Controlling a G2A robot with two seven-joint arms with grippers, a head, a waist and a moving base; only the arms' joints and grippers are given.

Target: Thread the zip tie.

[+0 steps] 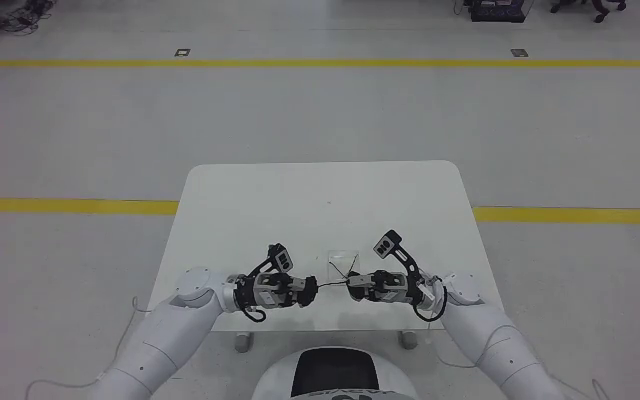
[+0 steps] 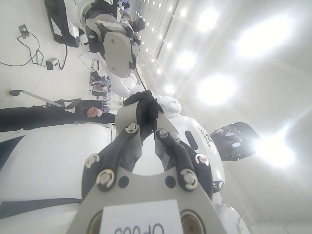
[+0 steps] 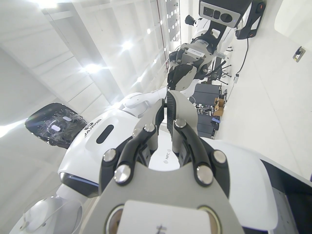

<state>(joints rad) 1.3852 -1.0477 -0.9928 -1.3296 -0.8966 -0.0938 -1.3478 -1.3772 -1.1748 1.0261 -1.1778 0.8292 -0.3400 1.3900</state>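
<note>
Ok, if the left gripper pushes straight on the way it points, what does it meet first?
The right gripper, facing the left gripper tip to tip, with only the zip tie spanning the gap between them. Heights look level, but that's uncertain.

Top view: the zip tie [image 1: 332, 287] is too thin to trace, and its head and tail are indistinguishable. Left wrist view: the gripped end is hidden inside the left gripper [image 2: 146, 105] behind a dark mass [image 2: 148, 116], possibly wrapping. Right wrist view: the tie's end is concealed within the right gripper [image 3: 166, 103].
</note>
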